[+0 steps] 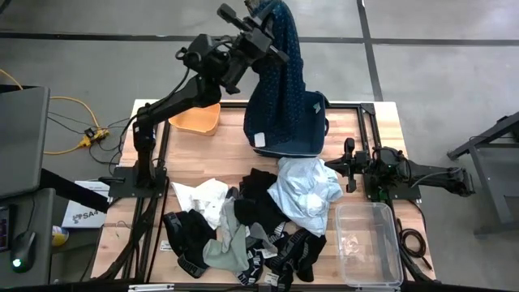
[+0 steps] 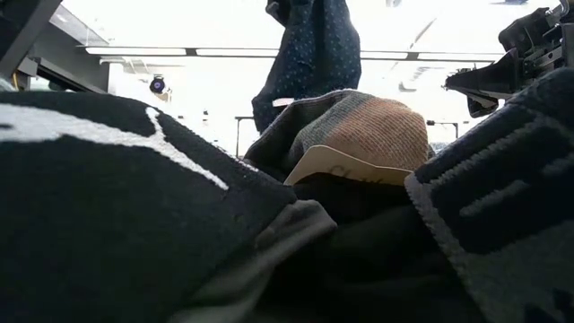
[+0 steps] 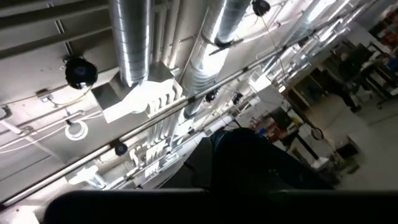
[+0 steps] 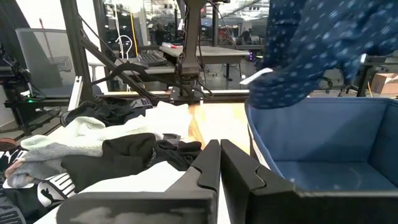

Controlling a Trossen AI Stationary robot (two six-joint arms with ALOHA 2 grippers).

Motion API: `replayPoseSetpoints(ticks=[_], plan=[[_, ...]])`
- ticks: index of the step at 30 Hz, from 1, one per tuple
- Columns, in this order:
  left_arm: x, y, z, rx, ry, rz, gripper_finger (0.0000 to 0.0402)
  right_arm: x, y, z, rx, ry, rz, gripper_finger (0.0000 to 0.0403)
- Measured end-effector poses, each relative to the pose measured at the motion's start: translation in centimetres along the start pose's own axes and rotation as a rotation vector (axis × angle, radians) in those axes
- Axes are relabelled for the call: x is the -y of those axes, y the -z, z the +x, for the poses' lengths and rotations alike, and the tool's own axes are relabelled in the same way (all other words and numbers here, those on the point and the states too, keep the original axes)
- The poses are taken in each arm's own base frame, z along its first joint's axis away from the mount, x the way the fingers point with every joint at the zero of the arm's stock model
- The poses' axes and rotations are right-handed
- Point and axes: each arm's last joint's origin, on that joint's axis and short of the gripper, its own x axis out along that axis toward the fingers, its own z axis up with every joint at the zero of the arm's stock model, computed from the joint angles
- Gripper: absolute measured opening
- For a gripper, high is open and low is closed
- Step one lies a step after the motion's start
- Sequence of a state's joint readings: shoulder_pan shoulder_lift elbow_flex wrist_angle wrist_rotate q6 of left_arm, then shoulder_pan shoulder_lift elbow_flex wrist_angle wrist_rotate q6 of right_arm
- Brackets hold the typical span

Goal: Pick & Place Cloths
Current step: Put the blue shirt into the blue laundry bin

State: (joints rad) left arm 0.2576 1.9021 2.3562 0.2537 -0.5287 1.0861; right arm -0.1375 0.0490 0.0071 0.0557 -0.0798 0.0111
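Near edge of the bench (image 1: 381, 122): heap of cloths. Black pieces with white lettering (image 1: 185, 235) lie at the front, grey-green socks (image 1: 227, 247) among them; a white piece (image 1: 203, 199) sits toward the left side, and a pale blue-white shirt (image 1: 306, 193) is crumpled at the back right of the heap. In the low view the black fabric (image 2: 117, 206) fills the foreground, with a folded striped piece (image 2: 368, 130) carrying a paper tag behind it.

A clear plastic box (image 1: 369, 243) stands at the near right corner, just beside the heap.

Right tool (image 4: 219, 163): fingers pressed together, nothing between them. It rests low at the right side of the bench (image 1: 350, 166), just beside the pale shirt and in front of the navy bin (image 4: 323, 149).

Farther back: navy bin (image 1: 312, 130) at mid-bench, orange tub (image 1: 196, 119) to its left.

Left tool (image 1: 258, 18): raised high over the far edge, closed on the top of the dark-blue patterned shirt (image 1: 280, 81). The shirt hangs straight down from it, its lower end over the bin. In the low view the shirt (image 2: 309, 54) dangles clear of the heap. The left wrist view faces the ceiling pipes.
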Motion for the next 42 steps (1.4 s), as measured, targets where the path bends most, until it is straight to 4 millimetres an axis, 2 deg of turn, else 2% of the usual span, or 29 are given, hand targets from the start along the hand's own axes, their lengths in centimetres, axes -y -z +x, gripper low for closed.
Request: replayPoseSetpoints(ticks=[5,9,19,29,31,36,42], plan=[[0.2,-1.0,-0.6,0.037,-0.007,-0.026,0.0000,0.0,0.0,0.0,0.000,-0.001,0.000,0.0004],[0.6,-0.9,-0.6,0.020,0.035,-0.072,0.0000,0.0,0.0,0.0,0.000,0.000,0.000,0.0004],[3.6,3.1,-0.4,-0.230,0.288,-0.170,0.0000,0.0,0.0,0.0,0.000,0.000,0.000,0.0004],[5.8,6.4,-1.8,-0.488,0.584,-0.275,0.0000,0.0,0.0,0.0,0.000,0.000,0.000,0.0004],[6.8,7.1,-2.2,-0.538,0.647,-0.260,0.0000,0.0,0.0,0.0,0.000,-0.001,0.000,0.0004],[9.4,9.6,-4.0,-0.671,0.940,-0.124,0.0000,0.0,0.0,0.0,0.000,0.000,0.000,0.0004],[10.5,11.3,-5.9,-0.684,1.262,0.074,0.0000,0.0,0.0,0.0,0.000,0.001,0.000,0.0004]])
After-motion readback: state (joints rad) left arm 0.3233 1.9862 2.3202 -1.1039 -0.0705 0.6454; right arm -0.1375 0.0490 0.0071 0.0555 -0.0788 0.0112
